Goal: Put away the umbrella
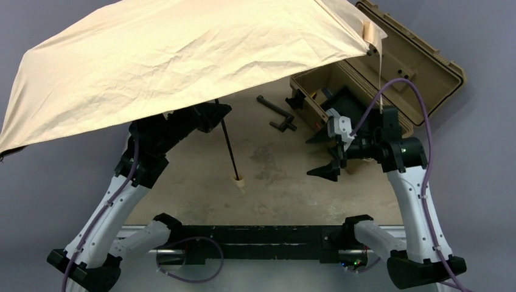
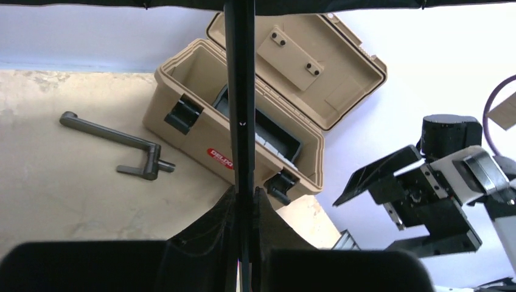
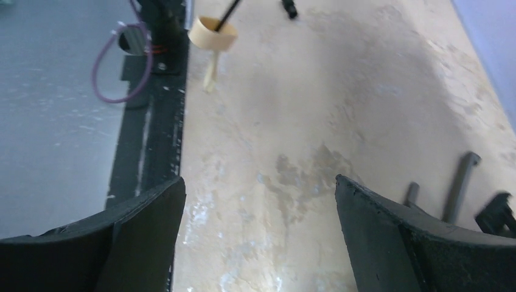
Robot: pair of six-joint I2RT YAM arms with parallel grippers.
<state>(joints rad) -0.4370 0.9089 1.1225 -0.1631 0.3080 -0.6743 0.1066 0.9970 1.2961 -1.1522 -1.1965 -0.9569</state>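
The umbrella is open. Its beige canopy (image 1: 176, 55) spreads over the left and middle of the top view. Its thin black shaft (image 1: 229, 146) runs down to a pale wooden knob handle (image 1: 238, 181) near the table. My left gripper (image 1: 220, 112) is shut on the shaft under the canopy; in the left wrist view the shaft (image 2: 240, 97) runs up between the closed jaws. My right gripper (image 1: 324, 153) is open and empty to the right of the handle. The right wrist view shows the handle (image 3: 213, 35) far ahead.
An open tan plastic case (image 1: 365, 79) stands at the back right, also in the left wrist view (image 2: 243, 128). A dark metal L-shaped bar (image 1: 275, 112) lies on the table (image 1: 268, 176) left of the case. The canopy edge overhangs the case.
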